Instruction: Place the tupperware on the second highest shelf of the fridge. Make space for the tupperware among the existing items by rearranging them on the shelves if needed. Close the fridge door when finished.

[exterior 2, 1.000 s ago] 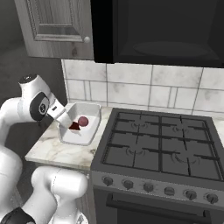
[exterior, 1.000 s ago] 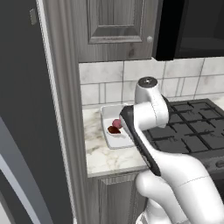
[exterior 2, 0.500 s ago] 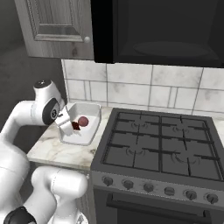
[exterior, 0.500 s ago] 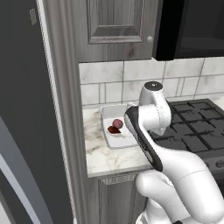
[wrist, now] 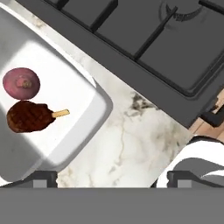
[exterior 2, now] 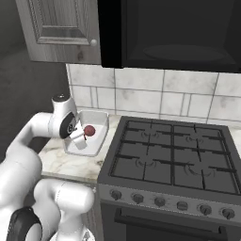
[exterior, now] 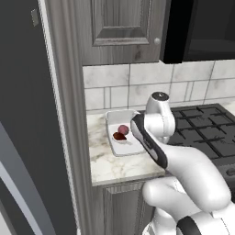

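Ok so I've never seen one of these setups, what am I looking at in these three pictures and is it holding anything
It's a rendered kitchen with a white robot arm on a base that can drive. Two pictures come from cameras on that base, behind the arm to its left and right. The third is from a camera on the hand, looking down along the gripper; its two dark fingertips stand wide apart, open, holding nothing. On the marble counter, beside the black gas stove, sits a white tupperware holding a reddish round piece of food and a brown piece on a small stick. The grey slab at the left is the fridge.
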### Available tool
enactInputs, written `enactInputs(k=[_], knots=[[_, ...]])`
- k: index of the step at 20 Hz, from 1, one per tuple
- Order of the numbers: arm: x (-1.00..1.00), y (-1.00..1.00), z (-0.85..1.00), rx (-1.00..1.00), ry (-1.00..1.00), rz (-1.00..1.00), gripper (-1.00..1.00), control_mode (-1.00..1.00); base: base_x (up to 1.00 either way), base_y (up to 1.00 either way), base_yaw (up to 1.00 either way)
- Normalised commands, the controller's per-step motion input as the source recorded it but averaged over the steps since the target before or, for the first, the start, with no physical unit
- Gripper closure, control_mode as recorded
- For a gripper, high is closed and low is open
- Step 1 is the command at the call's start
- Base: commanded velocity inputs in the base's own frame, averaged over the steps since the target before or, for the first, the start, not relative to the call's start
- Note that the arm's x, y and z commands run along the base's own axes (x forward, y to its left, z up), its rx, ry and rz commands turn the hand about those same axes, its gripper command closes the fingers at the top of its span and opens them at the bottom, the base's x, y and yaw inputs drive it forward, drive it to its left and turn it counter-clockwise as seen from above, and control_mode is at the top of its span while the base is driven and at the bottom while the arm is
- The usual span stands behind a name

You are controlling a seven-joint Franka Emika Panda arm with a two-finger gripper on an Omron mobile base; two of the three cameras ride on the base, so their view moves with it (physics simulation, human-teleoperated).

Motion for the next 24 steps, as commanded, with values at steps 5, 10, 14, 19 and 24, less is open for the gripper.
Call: enactInputs(k=[5, 10, 14, 19, 24], knots=[[0.52, 0.23, -0.28, 0.0, 0.05, 0.0, -1.0, -1.0, 0.0, 0.0, 0.0], [0.44, 0.09, -0.39, 0.0, 0.01, 0.0, -1.0, -1.0, 0.0, 0.0, 0.0], [0.41, 0.1, -0.45, 0.0, 0.0, 0.0, -1.0, -1.0, 0.0, 0.0, 0.0], [0.4, 0.08, -0.5, 0.0, 0.0, 0.0, -1.0, -1.0, 0.0, 0.0, 0.0], [0.36, 0.09, -0.48, 0.0, 0.0, 0.0, -1.0, -1.0, 0.0, 0.0, 0.0]])
